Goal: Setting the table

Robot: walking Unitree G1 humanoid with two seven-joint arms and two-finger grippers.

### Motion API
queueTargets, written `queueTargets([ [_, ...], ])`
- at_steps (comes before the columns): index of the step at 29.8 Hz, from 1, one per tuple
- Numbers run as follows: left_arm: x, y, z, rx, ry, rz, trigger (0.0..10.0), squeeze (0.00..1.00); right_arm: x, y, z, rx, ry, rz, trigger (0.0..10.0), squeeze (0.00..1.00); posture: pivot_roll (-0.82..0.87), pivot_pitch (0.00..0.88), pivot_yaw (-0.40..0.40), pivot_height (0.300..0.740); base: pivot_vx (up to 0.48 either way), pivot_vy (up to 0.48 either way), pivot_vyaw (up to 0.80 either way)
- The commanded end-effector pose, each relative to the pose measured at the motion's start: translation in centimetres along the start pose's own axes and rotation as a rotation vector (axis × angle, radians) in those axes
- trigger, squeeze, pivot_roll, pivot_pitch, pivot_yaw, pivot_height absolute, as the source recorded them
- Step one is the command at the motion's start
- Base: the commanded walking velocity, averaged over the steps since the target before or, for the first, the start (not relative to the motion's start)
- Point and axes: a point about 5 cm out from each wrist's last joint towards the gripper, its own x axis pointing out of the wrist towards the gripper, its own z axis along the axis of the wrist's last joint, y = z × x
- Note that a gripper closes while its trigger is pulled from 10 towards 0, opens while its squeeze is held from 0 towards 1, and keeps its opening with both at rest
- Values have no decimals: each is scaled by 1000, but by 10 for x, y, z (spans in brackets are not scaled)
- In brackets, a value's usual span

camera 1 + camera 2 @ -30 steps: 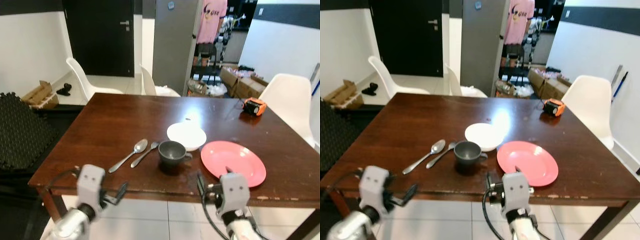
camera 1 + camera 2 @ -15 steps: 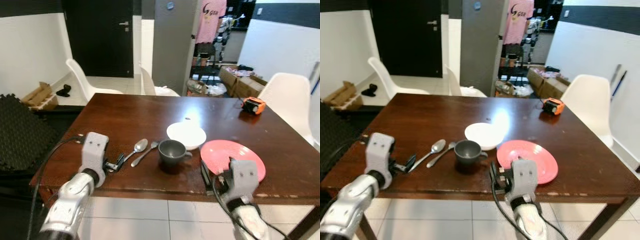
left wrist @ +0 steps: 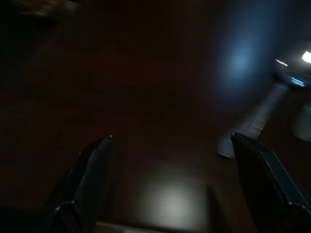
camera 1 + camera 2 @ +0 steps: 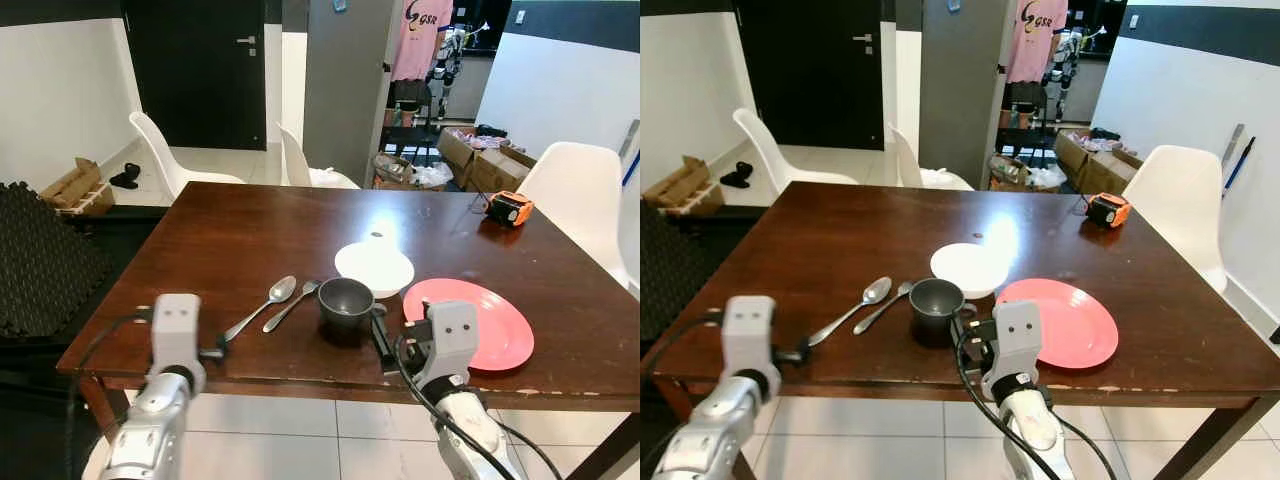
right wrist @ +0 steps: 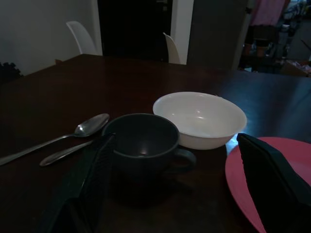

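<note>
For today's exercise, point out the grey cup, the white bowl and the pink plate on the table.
grey cup (image 4: pixel 345 302): left eye view, on its dark inside.
white bowl (image 4: pixel 374 266): left eye view, on its inner surface.
pink plate (image 4: pixel 500 325): left eye view, on its flat middle.

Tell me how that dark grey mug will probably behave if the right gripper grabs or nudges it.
The dark grey mug looks squat, wide and empty, so it should probably slide rather than tip. Its glossy wall may be slippery for the open right gripper. A push away could knock it into the white bowl close behind it.
</note>
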Motion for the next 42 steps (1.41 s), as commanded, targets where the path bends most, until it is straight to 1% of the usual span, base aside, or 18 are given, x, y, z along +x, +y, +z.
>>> queueTargets([
  [1,-13,9,3,8,-112,17,10000,0,-3,-1,-2,11,16,-6,10000,0,-8,62,33,740,0,0,0],
  [3,-24,8,7,25,-180,-30,10000,0,-4,-2,-3,12,19,-7,10000,0,-10,62,31,740,0,0,0],
  [4,-24,8,7,25,-180,-30,10000,0,-4,-2,-3,12,19,-7,10000,0,-10,62,31,740,0,0,0],
  [6,-29,7,3,2,-155,-69,10000,0,-5,-1,-3,14,19,-9,10000,0,-9,61,29,740,0,0,0],
  [7,-36,8,-1,23,-144,-119,10000,0,-8,-1,-4,16,23,-8,10000,0,-11,63,27,740,0,0,0],
  [9,-41,14,-8,39,-107,-147,10000,0,-13,0,-10,10,47,2,10000,0,-10,65,21,740,0,0,0],
  [11,-42,17,-8,44,-102,-144,10000,0,-14,-1,-12,7,53,2,10000,0,-1,66,14,740,0,0,0],
  [14,-41,31,-3,18,-96,-110,10000,0,-14,-3,-14,4,61,3,10000,0,11,64,4,740,0,0,0],
  [17,-44,40,2,35,-99,-115,10000,0,-8,-6,-13,3,61,-2,10000,0,29,61,-13,740,0,0,0],
  [20,-49,39,-1,96,-86,-129,10000,0,-2,-8,-12,3,59,-3,10000,0,59,54,-16,740,0,0,0],
  [23,-49,38,-2,113,-91,-114,10000,0,0,-8,-12,-1,56,-2,10000,0,59,48,-9,740,0,0,0],
  [26,-47,28,-1,130,-122,-90,10000,0,2,-14,-12,-3,47,-41,10000,0,55,42,-1,740,0,0,0],
  [32,-51,13,-4,112,-133,-92,10000,0,-2,-14,-14,-4,55,-50,10000,0,55,40,-6,740,0,0,0],
  [33,-52,11,-4,126,-134,-101,10000,0,-2,-14,-15,-5,56,-47,10000,0,54,41,-7,740,0,0,0],
  [35,-52,10,-4,148,-140,-105,10000,0,-2,-14,-15,-6,57,-46,10000,0,52,39,-5,740,0,0,0],
  [37,-51,12,-4,144,-134,-97,10000,0,-1,-15,-15,-8,51,-49,10000,0,50,34,1,740,0,0,0],
  [41,-47,12,-6,118,-114,-102,10000,0,-2,-16,-15,-4,48,-55,10000,0,44,31,8,740,0,0,0],
  [42,-47,9,-7,100,-109,-129,10000,0,-3,-15,-17,-11,57,-56,10000,0,42,31,10,740,0,0,0],
])
